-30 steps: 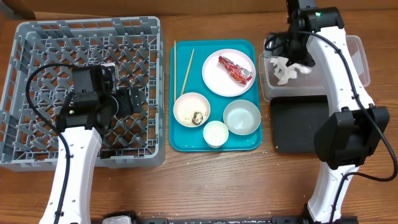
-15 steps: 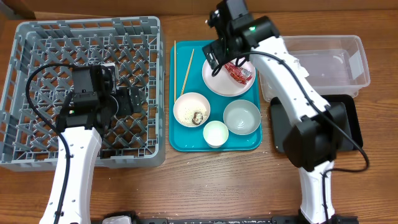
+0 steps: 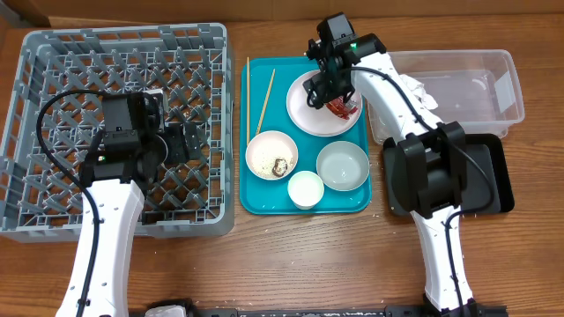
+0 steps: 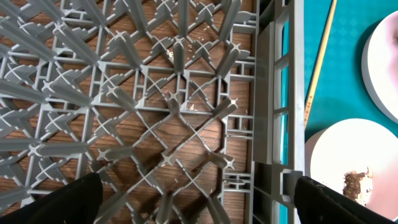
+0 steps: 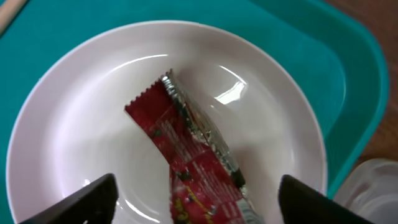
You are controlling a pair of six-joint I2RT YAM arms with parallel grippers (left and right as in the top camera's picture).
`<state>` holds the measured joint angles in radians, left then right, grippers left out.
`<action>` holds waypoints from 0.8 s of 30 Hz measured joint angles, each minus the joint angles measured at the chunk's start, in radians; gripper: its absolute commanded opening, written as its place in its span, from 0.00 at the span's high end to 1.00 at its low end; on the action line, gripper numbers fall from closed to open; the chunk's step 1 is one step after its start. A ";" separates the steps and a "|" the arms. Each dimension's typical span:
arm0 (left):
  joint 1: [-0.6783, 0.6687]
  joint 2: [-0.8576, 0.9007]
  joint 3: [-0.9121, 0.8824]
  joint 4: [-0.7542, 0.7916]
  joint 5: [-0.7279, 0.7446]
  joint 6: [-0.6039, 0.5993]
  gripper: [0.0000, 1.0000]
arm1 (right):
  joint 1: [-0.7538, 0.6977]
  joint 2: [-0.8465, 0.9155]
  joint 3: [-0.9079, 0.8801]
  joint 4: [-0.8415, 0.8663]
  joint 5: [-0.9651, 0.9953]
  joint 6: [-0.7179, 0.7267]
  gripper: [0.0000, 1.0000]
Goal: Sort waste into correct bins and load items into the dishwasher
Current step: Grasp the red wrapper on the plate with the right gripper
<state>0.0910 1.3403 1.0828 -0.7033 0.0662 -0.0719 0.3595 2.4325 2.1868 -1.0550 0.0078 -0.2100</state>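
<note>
A red-and-white wrapper (image 5: 200, 163) lies on the round plate (image 5: 81, 124), which sits at the back right of the teal tray (image 3: 264, 204). My right gripper (image 5: 202, 205) hangs low over the plate, open, one finger on each side of the wrapper (image 3: 346, 109) and not closed on it. In the overhead view the right gripper (image 3: 332, 95) covers part of the plate (image 3: 304, 110). My left gripper (image 4: 199, 208) is open and empty above the grey dish rack (image 3: 53, 62) floor, near its right wall. The pink bowl (image 3: 264, 151) holds rice and a brown lump (image 3: 280, 165).
On the teal tray also stand a blue-grey bowl (image 3: 343, 165), a white cup (image 3: 306, 189) and two chopsticks (image 3: 264, 101). To the right, the clear tub (image 3: 467, 92) holds a crumpled white piece (image 3: 421, 91). A black tray (image 3: 493, 176) lies in front of the tub.
My right arm has swung left from over the clear tub to the plate and come down around the wrapper. The left arm has not moved.
</note>
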 measured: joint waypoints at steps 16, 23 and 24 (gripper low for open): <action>0.000 0.000 0.000 0.000 0.000 0.000 0.00 | -0.005 0.023 -0.109 0.103 -0.077 0.007 0.96; 0.000 0.000 0.000 0.000 0.000 0.000 0.00 | -0.006 0.021 -0.079 0.006 -0.082 0.112 0.96; 0.000 0.000 0.000 0.000 0.000 0.000 0.00 | -0.006 0.021 -0.058 -0.039 -0.082 0.132 0.96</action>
<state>0.0910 1.3403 1.0828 -0.7033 0.0658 -0.0719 0.3531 2.4535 2.1284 -1.0935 -0.0746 -0.0776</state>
